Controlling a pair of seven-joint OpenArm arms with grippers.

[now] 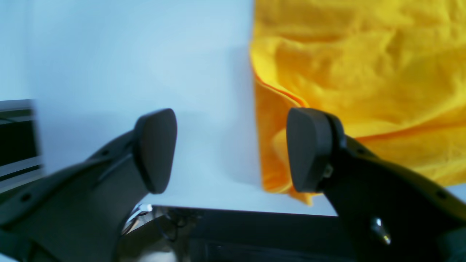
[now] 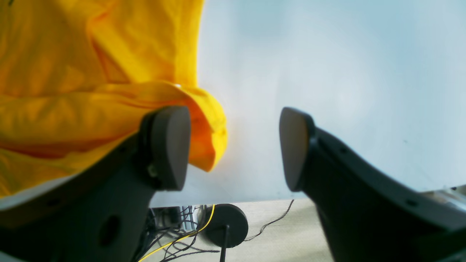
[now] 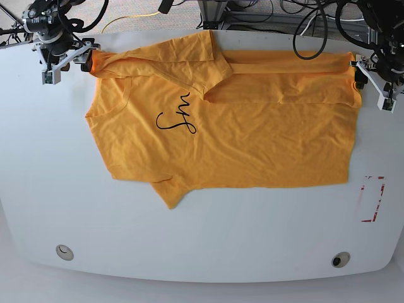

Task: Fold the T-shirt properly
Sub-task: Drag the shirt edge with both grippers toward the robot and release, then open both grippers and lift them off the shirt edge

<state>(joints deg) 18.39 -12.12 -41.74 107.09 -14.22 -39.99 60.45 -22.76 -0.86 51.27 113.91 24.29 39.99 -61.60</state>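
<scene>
The T-shirt lies flat on the table (far edge folded over). Left gripper and right gripper sit at its far corners, jaws apart, holding nothing.

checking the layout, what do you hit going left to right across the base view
right gripper → T-shirt with black lettering on its left part → left gripper → red-and-white marking on the table

Even, bright light from above washes the white surface, with only faint, soft shadows under the shirt. The base view is sharp and bends slightly at its edges. Both wrist views are soft and hazy, the dark jaws blurred up close.
</scene>
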